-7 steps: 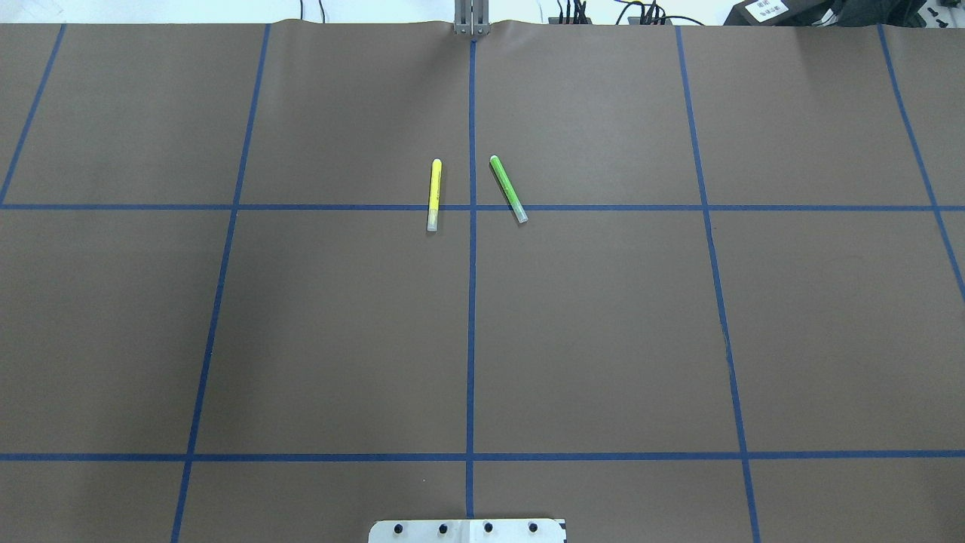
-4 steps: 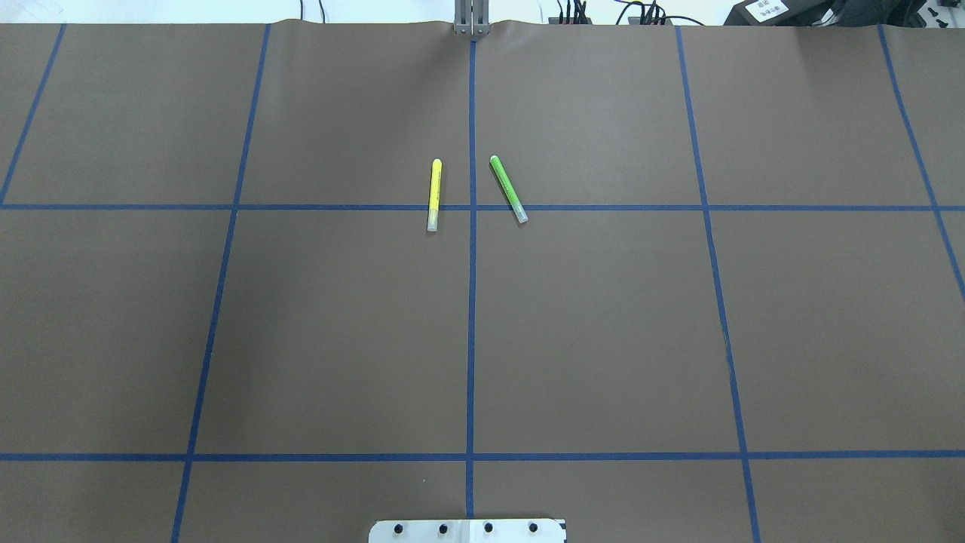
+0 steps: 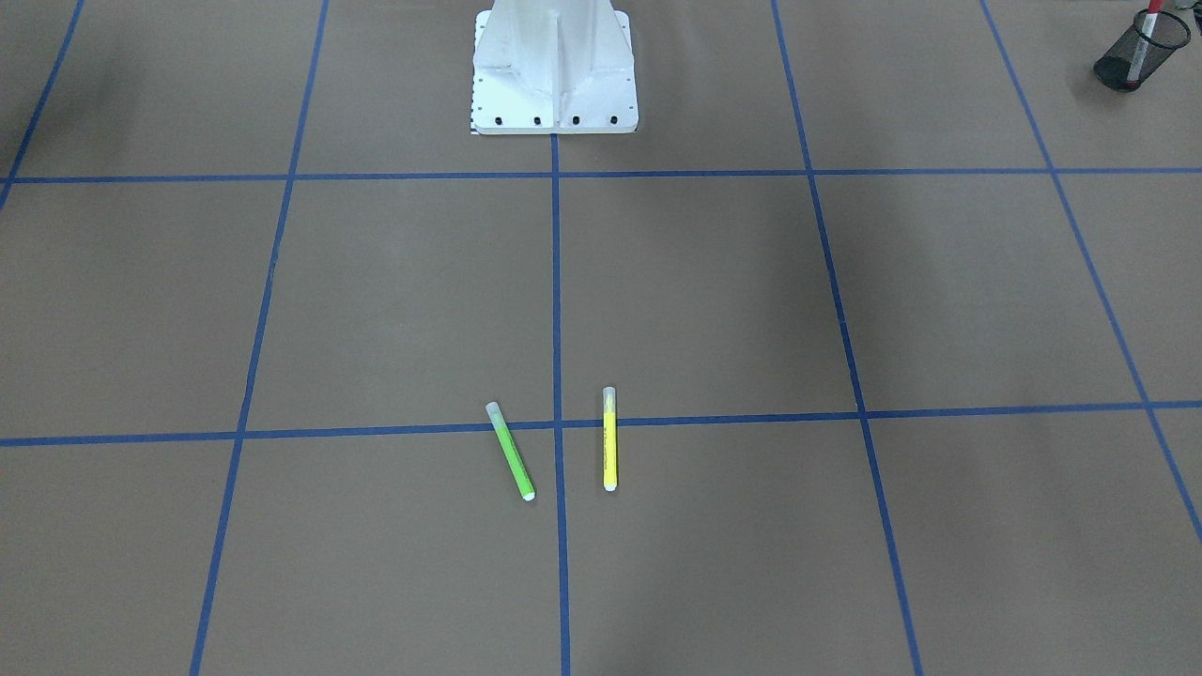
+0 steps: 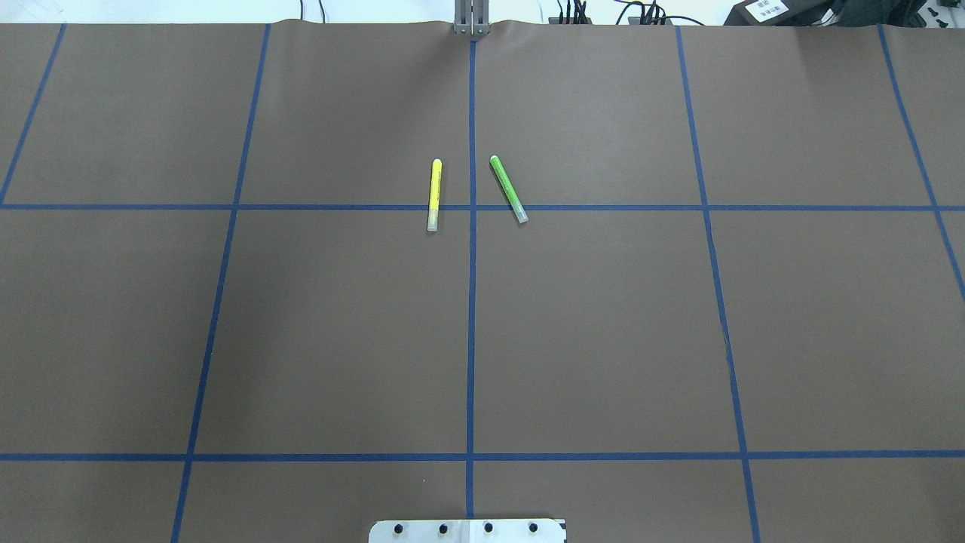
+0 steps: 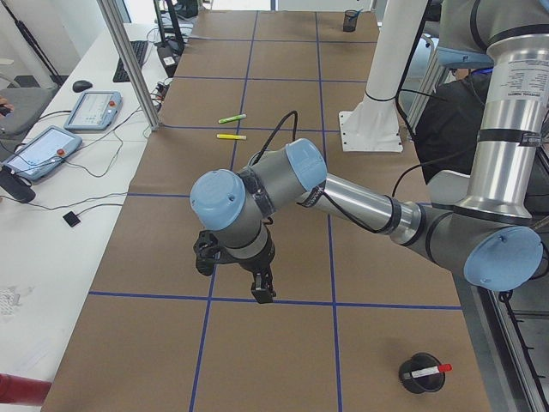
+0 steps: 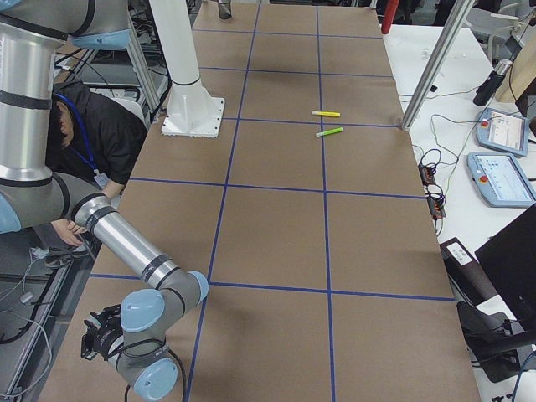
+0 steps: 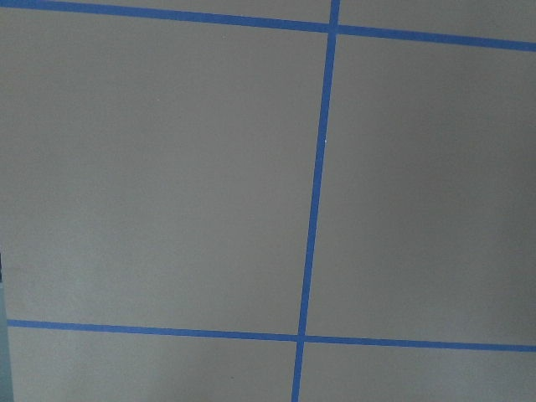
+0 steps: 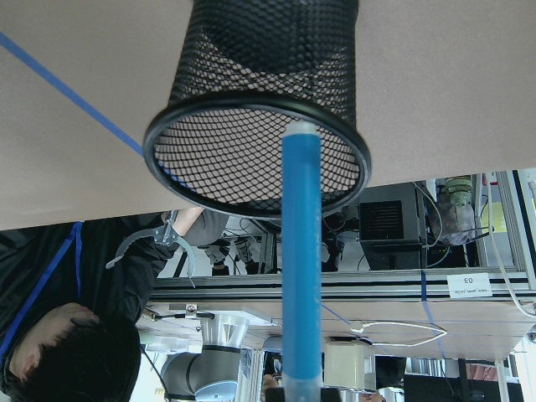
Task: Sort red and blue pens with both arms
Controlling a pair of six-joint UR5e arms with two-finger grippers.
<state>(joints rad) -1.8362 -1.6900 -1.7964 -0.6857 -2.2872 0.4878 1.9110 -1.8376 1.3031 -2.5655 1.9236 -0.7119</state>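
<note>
**Item 1: blue pen.** Nearest in the right wrist view. It rises from the bottom edge, its pale end in front of the mouth of item 2. We cannot tell whether the tip has crossed the rim. The right gripper is opening around the pen's lower end, its fingers barely in view. We judge the pen light, stiff and made of smooth round plastic, so it may slip or swivel in a pinch and roll if dropped. It is best taken across the barrel near mid-length, not on the clear cap, which may pull off. We see little crush risk at modest force.

**Item 2: black mesh cup.** Just beyond the pen, standing on the brown paper table at the robot's right end. It looks light and is open-topped, so we expect a knock from the pen could tip it.

**Item 3: green highlighter and yellow highlighter.** Mid-table, lying flat and apart, one on either side of the centre tape line. Not for sorting.

**Item 4: left gripper.** Hangs over the table, and its wrist view shows only paper and tape. We cannot tell whether its jaws are parted or closed.

**Item 5: second mesh cup.** Farthest, at the robot's left end. The red pen lies in it, its red end poking past the rim. We count that half as sorted.
</note>
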